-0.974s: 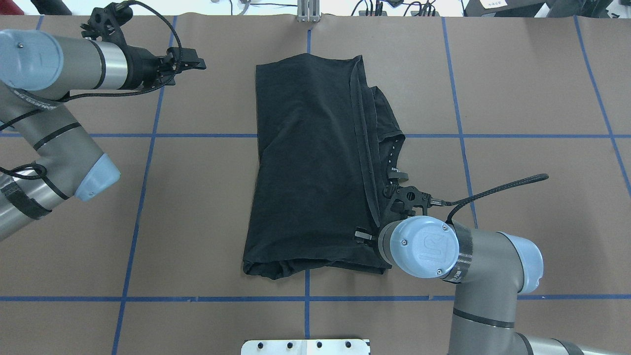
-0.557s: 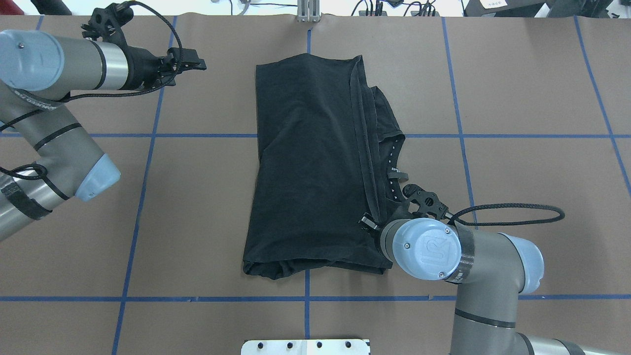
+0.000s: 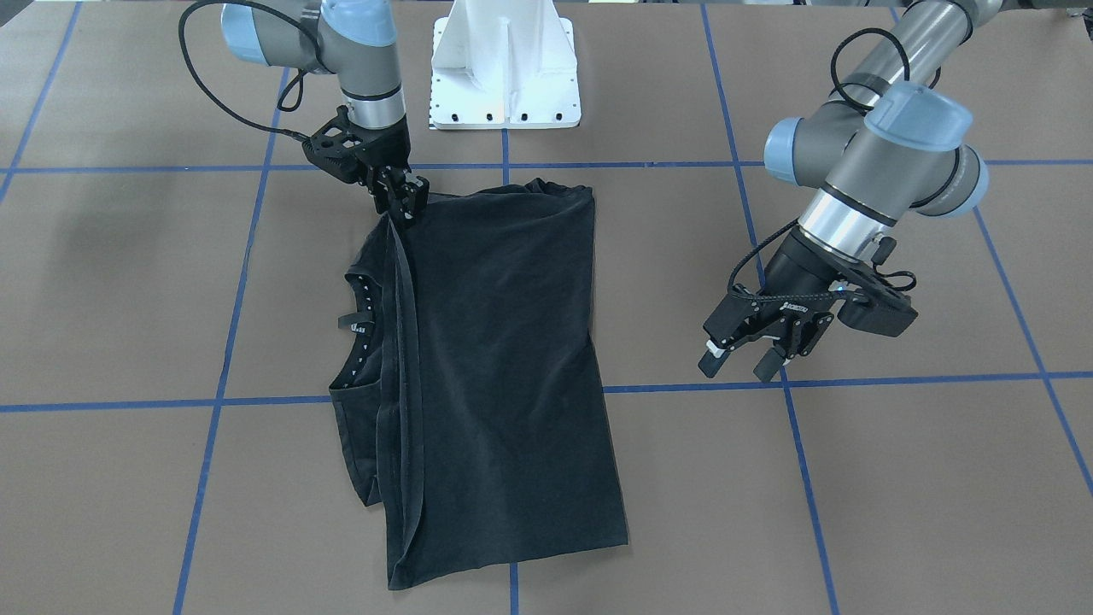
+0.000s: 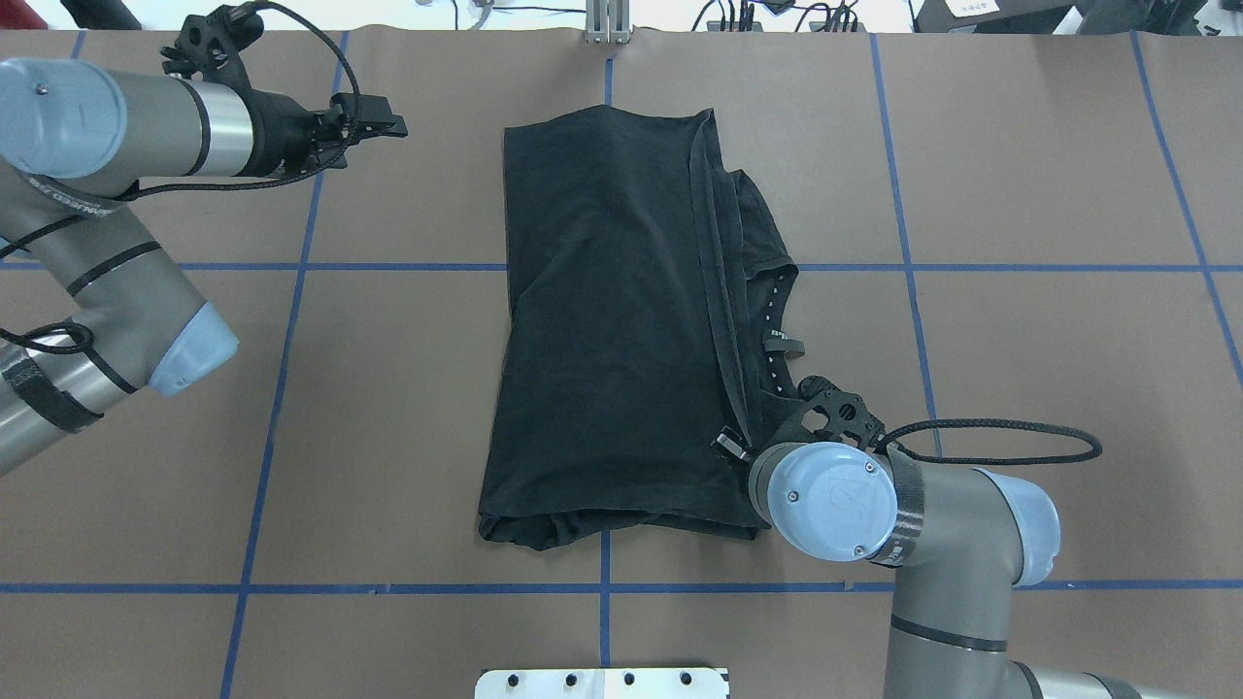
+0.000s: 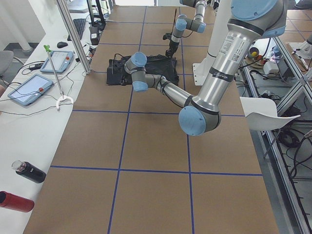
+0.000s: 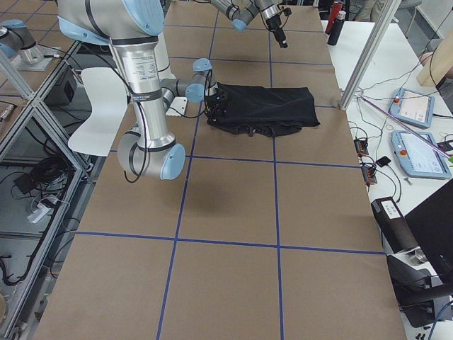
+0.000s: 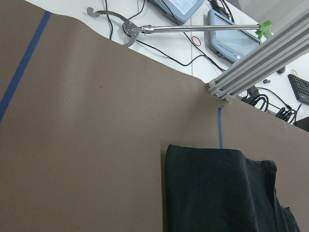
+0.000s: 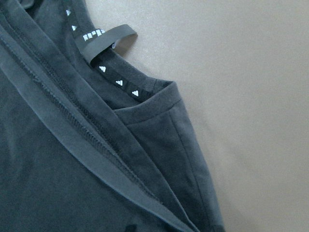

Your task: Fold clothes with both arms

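- Black cotton-like T-shirt (image 4: 602,320): lay flat in the middle of the table (image 4: 1020,146), as a long panel running away from the robot. No chest graphic showed.
- Brown paper table cover, gridded with blue tape lines (image 4: 388,267): the shirt straddled the centre line.
- Hemmed edge (image 8: 72,130): lay doubled over along the shirt's right side, covering part of the collar (image 8: 120,84). The collar's white-marked band and a small neck loop (image 8: 108,38) peeked out beside it.
- Right gripper (image 3: 408,201): was down at the shirt's near right corner, fingertips at the hemmed edge. They were still part open, not yet clamped on the cloth; the wrist view showed fabric.
- Left gripper (image 3: 741,366): hung above bare table, well apart from the shirt on its left side. Its fingers were spread and held nothing.
- Progress, as judged: the lengthwise folding looked largely done, with sleeves tucked out of sight and the sides brought in. The right edge lay uneven around the collar. The crosswise folding, end over end, appeared not yet begun.
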Motion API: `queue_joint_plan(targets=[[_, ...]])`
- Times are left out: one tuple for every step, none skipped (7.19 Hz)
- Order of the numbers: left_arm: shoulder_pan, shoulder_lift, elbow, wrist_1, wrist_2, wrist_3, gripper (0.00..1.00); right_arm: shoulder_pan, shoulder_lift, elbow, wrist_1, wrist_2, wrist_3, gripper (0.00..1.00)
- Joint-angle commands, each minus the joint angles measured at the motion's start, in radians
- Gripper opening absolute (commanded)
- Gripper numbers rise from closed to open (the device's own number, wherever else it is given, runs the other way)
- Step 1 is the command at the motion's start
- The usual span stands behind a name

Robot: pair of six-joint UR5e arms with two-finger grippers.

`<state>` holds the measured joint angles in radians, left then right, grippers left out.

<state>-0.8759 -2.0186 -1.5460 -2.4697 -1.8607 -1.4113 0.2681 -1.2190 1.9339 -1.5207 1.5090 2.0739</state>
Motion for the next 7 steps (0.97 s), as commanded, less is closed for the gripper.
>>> queue_joint_plan(targets=[[0.000, 0.000, -0.003, 0.002, 0.000, 0.000, 1.00, -0.001, 0.003, -0.006, 0.001, -0.001, 0.002, 0.60], [0.000, 0.000, -0.005, 0.000, 0.000, 0.000, 1.00, -0.003, 0.003, -0.010, 0.001, -0.001, 0.002, 0.59], [0.000, 0.001, -0.005, 0.003, 0.000, 0.000, 1.00, -0.004, 0.006, -0.018, 0.001, -0.001, 0.000, 0.59], [0.000, 0.000, -0.005, 0.003, 0.000, 0.000, 1.00, -0.004, 0.006, -0.021, 0.001, 0.000, 0.005, 0.60], [0.000, 0.001, -0.005, 0.003, 0.000, 0.000, 1.00, -0.004, 0.003, -0.018, 0.001, 0.002, 0.006, 0.62], [0.000, 0.001, -0.005, 0.003, 0.000, 0.000, 1.00, -0.009, -0.002, -0.018, 0.001, 0.003, 0.006, 0.68], [0.000, 0.000, -0.005, 0.003, 0.000, 0.000, 1.00, -0.013, 0.004, -0.019, 0.001, 0.002, 0.008, 0.72]])
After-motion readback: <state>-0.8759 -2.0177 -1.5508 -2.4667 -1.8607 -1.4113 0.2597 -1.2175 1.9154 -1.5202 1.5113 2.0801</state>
